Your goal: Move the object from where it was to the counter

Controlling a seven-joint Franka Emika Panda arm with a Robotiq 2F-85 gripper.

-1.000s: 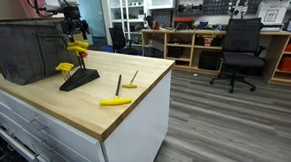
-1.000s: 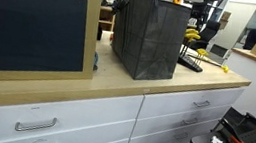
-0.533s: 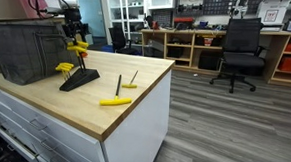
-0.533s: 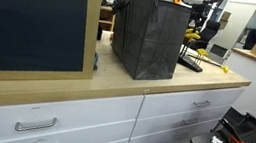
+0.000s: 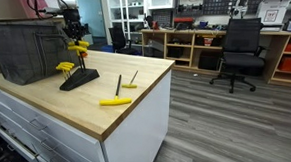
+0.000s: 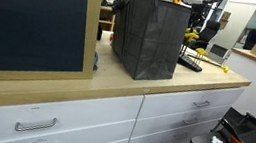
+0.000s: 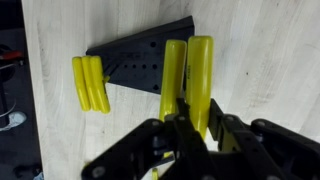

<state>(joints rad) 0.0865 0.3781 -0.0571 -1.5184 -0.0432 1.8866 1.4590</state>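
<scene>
Pale wooden surface over white drawers. On it, a dark mesh basket, filling much of an exterior view and hiding most of what lies behind. Just beside the basket, a black wedge-shaped stand, its rows of holes plain only in the wrist view. Above the stand, the hand. Seen from the wrist, fingers either side of a yellow-handled key seated in the stand; pinching it. Glossy, long, rounded handle, a twin alongside. Two loose keys flat on the surface nearby.
</scene>
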